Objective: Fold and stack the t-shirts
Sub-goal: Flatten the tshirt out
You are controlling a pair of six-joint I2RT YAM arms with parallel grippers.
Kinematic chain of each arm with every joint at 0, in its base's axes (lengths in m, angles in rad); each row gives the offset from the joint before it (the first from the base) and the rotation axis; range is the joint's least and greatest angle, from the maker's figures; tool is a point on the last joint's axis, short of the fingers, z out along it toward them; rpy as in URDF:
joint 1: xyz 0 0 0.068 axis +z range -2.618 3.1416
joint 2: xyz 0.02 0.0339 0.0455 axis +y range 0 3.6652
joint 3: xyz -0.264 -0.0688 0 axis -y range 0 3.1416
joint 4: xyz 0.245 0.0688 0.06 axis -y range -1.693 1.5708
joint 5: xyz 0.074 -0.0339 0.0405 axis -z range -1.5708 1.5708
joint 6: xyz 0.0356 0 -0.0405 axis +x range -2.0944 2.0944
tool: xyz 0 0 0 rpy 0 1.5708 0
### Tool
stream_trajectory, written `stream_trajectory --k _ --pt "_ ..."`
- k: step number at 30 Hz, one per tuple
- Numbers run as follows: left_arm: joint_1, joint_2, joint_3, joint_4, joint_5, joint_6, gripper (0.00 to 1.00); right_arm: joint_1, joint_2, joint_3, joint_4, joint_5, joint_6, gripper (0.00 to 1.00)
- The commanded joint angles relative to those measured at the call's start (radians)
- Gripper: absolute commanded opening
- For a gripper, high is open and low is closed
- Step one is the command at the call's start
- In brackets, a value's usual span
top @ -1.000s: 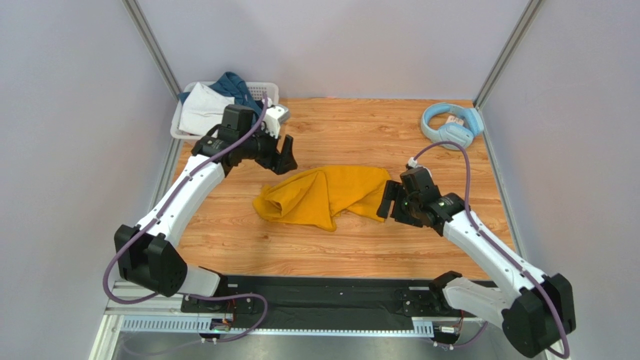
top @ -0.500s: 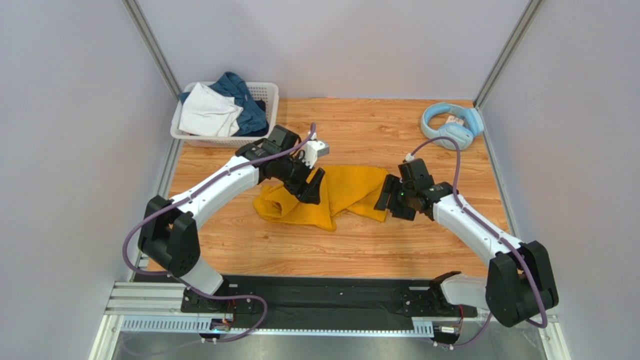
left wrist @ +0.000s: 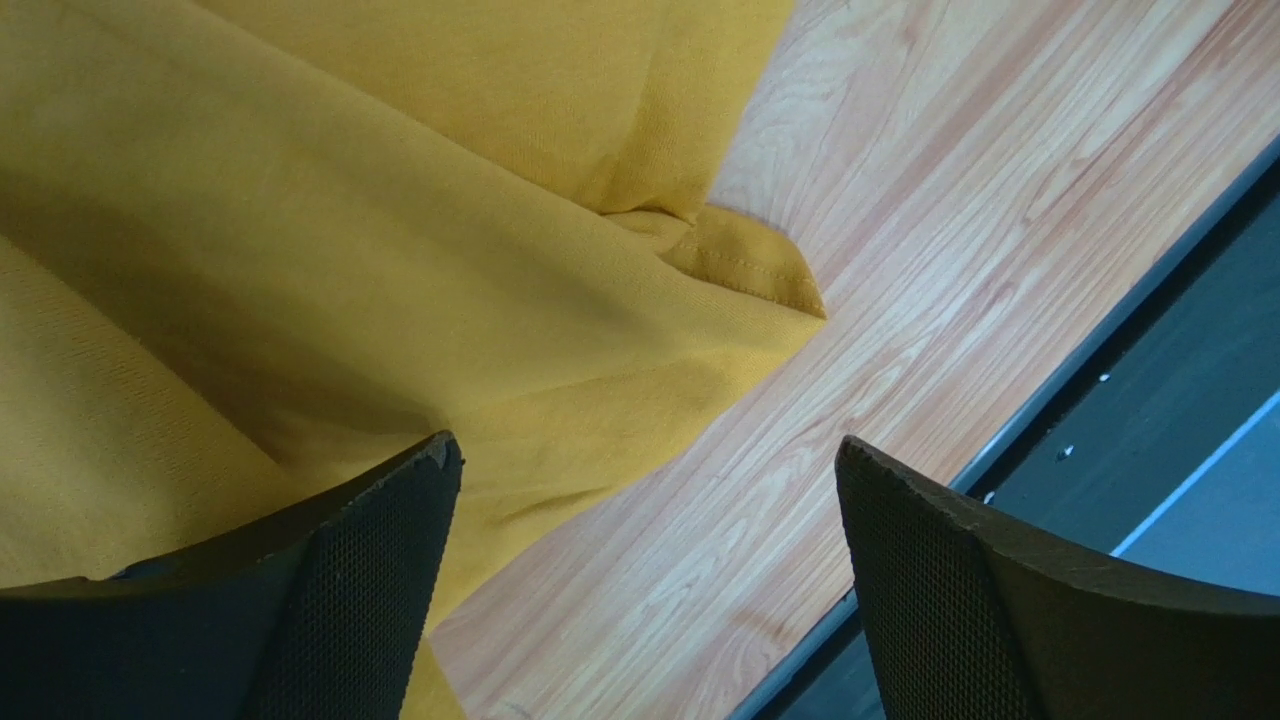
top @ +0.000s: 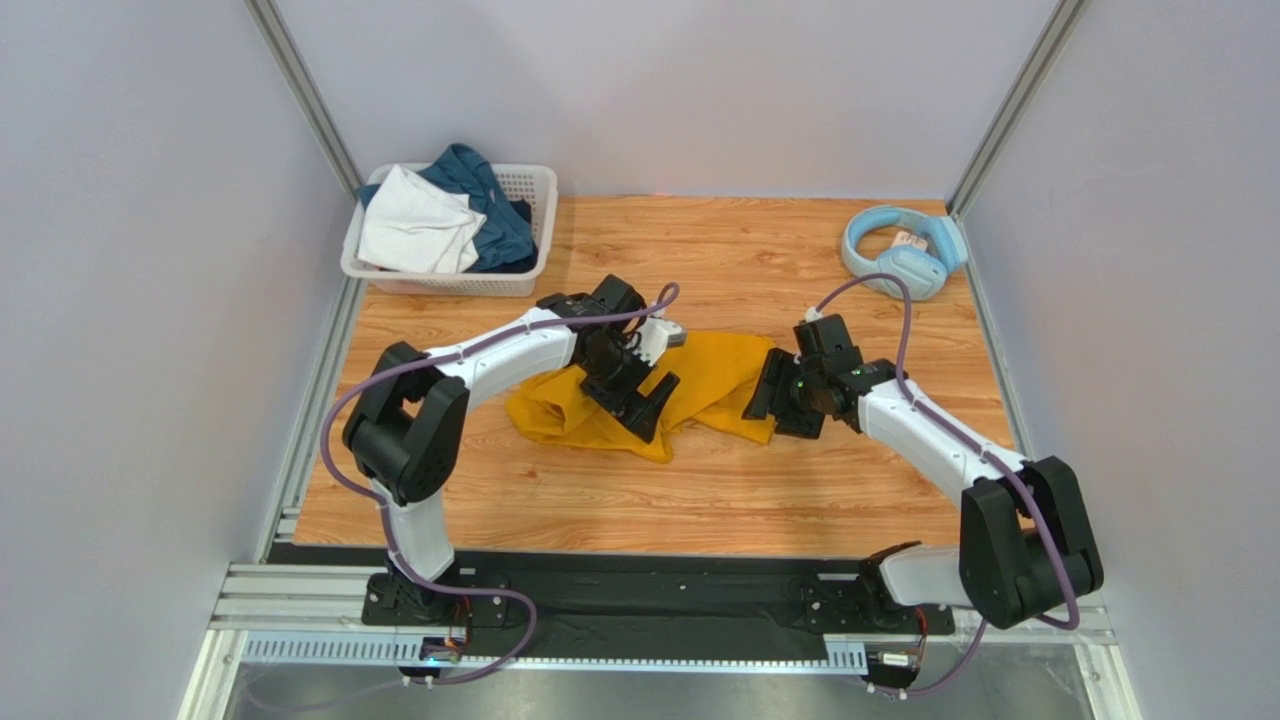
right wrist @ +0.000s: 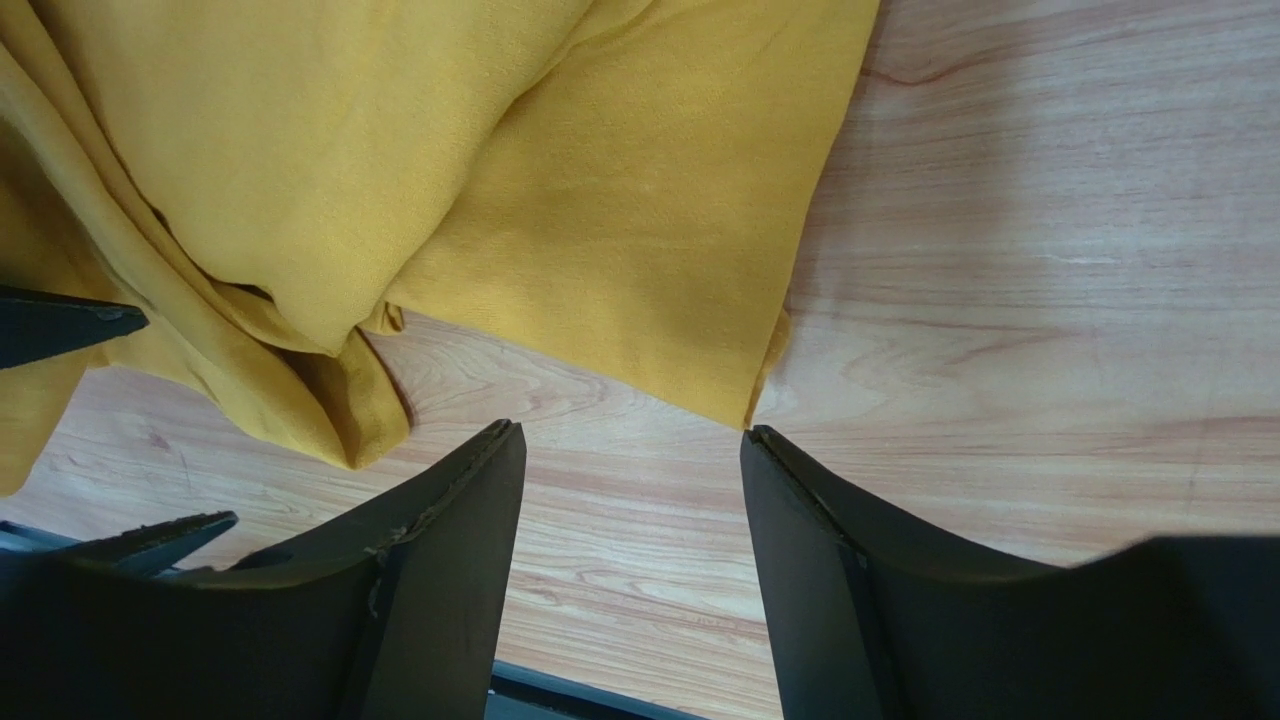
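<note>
The mustard-yellow t-shirt (top: 714, 383) lies crumpled in loose folds at the middle of the wooden table (top: 751, 495), unfolded, between the two grippers. In the left wrist view the t-shirt (left wrist: 376, 225) fills the upper left of the picture, and a stitched hem corner points toward bare wood. In the right wrist view the t-shirt (right wrist: 601, 180) shows one straight edge ending on the wood just ahead of the fingertips. The left gripper (top: 654, 408) hangs over the near edge of the shirt with its jaws spread wide. Seen from its own camera, the left gripper (left wrist: 646, 450) has one finger over cloth and the other over bare wood, with nothing clamped between them. Whether the finger touches the cloth cannot be determined. The right gripper (top: 769, 398) sits at the shirt's right edge. Seen from its own camera, the right gripper (right wrist: 631, 438) has its jaws apart, with bare wood between them and no cloth held. A white garment (top: 413, 225) and a dark teal-blue garment (top: 481, 188) lie heaped in the white lattice basket (top: 451, 278) at the far left corner. Light-blue headphones (top: 899, 248) rest at the far right corner, well apart from the shirt.
</note>
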Motion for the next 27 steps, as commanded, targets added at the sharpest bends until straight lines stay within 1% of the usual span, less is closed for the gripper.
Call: stream_trajectory --k 1,5,13,27 --pt "-0.038 0.015 0.057 -0.013 -0.036 -0.01 1.0 -0.002 0.023 0.014 0.053 -0.02 0.015 0.6" --pt "-0.057 0.043 0.074 -0.021 -0.033 -0.007 1.0 -0.002 0.057 0.013 0.072 -0.031 0.018 0.56" --pt "-0.092 0.114 0.082 -0.027 -0.061 0.001 1.0 -0.002 0.094 0.016 0.089 -0.022 0.01 0.53" --pt "-0.113 0.203 0.125 -0.039 -0.072 0.013 1.0 -0.004 0.1 -0.001 0.096 -0.027 -0.002 0.51"
